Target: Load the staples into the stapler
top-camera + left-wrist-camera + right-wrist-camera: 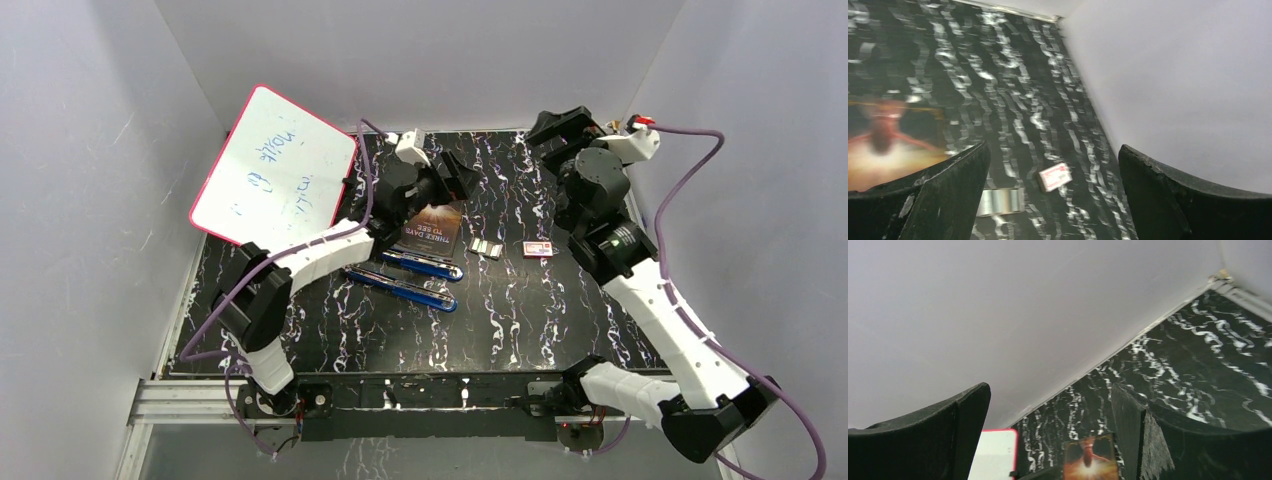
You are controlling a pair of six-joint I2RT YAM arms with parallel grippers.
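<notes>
The staples (487, 248) lie as a few silvery strips near the middle of the worktop (520, 320). A small red-and-white box (538, 249) sits near them on the right, and a dark book (432, 228) lies close on the left. In front of the book is the blue stapler (402, 288), seen as two long bars side by side; whether the bars are joined cannot be told. A red-rimmed whiteboard (275, 165) leans tilted against the left wall. The left jaws hang spread wide above the book's far end. The right jaws, also spread, hang near the far right corner. Both pinch nothing. The worktop is black with white veining, shut in by plain pale walls (420, 60).
</notes>
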